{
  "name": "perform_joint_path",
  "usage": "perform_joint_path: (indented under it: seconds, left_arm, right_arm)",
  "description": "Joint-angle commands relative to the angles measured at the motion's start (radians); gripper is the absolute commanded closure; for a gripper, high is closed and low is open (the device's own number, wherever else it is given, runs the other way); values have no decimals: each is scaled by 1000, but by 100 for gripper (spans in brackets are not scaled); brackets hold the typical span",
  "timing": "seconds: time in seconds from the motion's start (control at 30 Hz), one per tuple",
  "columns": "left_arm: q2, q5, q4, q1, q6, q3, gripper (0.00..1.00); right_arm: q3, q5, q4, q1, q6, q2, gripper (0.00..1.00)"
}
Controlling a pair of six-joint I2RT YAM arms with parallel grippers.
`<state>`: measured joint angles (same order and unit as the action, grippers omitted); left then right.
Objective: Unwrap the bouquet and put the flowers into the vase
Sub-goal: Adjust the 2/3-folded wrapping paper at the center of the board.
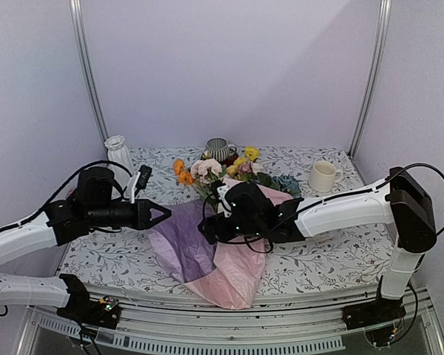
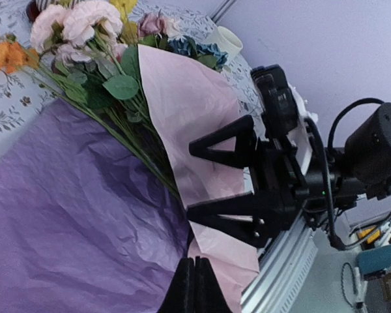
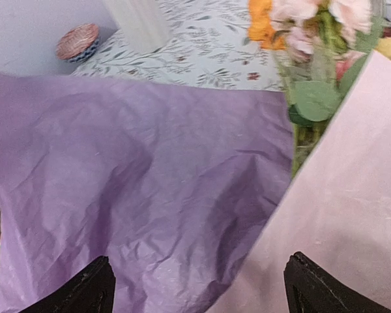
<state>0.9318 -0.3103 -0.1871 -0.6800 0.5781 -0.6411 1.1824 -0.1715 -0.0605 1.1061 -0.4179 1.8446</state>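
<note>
Over the floral table (image 1: pixel 340 259), left jaws clenched at the purple paper, right jaws released.

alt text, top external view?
A bouquet lies half unwrapped on a floral-print table, its purple and pink paper spread toward the near edge. The left gripper is shut at the purple sheet's edge; the right gripper is open over the paper. A white vase stands back left.

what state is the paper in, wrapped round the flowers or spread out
Spread out: the purple sheet is lifted at its left side, the pink sheet beside it, and the stems show bare between them.
</note>
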Motion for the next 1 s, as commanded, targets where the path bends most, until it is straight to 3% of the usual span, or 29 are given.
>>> perform_joint_path:
  seconds: [0.0, 0.13, 0.3, 0.5, 0.67, 0.8, 0.97]
  left_arm:
    - [94, 4, 87, -63, 30, 5, 100]
    - [184, 49, 124, -76, 70, 74, 100]
    - [165, 144, 140, -76, 156, 200, 100]
    - [168, 160, 247, -74, 244, 323, 100]
    - [234, 177, 296, -77, 259, 337, 100]
    - [269, 233, 256, -77, 256, 318, 100]
    - [258, 319, 165, -81, 238, 283, 96]
  right_arm:
    - [98, -233, 192, -28, -109, -13, 7]
    - [215, -334, 325, -29, -143, 40, 4]
    - [365, -444, 425, -35, -174, 153, 5]
    - [485, -406, 426, -75, -189, 267, 8]
    - [582, -456, 550, -91, -248, 339, 9]
    - [603, -480, 612, -95, -281, 358, 13]
    - [572, -480, 612, -95, -252, 323, 28]
